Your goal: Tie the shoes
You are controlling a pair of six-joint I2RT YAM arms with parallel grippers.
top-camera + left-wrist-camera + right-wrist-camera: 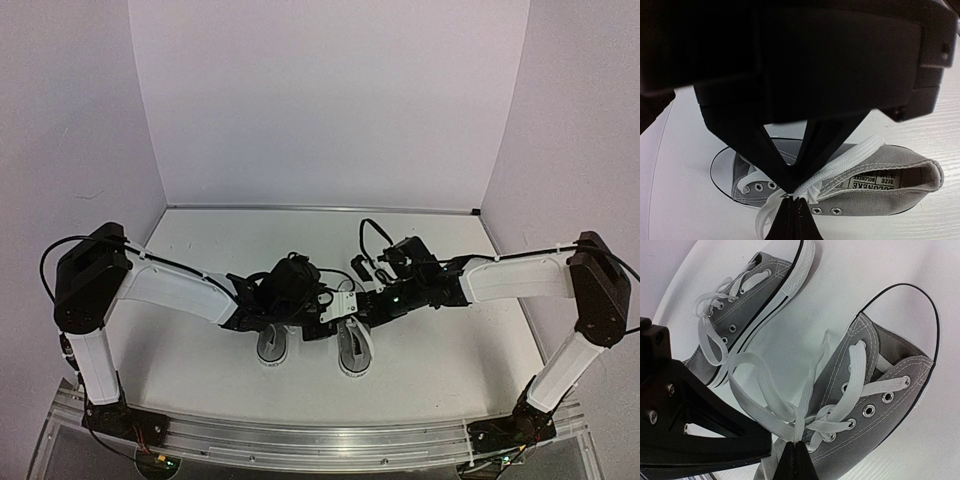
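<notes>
Both end effectors are clamping fully shut on the white laces (855, 370) of the grey sneaker (880, 200), and they are meeting almost tip to tip over its eyelets. The left end effector (792, 202) is pinching a strand at the crossing. The right end effector (795, 447) is pinching the gathered strands just above the tongue. This sneaker is sitting on the white tabletop (430, 260) under the two wrists, near the middle. The second sneaker (755, 295) is lying just beside it with its laces already tied in a bow.

The main risk is looking like a slip. The flat lace is held only at the very fingertips, so a sideways pull could be drawing it straight out of either grip. The small shoe is looking light and nothing is pinning it down, so a hard tug may be lifting or dragging it instead of tightening anything. It could also be knocking into its neighbour.

With the tips this close, the two end effectors may be colliding, or one may be trapping the other's strand. The slack loop hanging to the side is likely to collapse or snag on a finger. From these views I cannot tell whether each grip is holding one strand or two. A doubled strand would be jamming the knot.
</notes>
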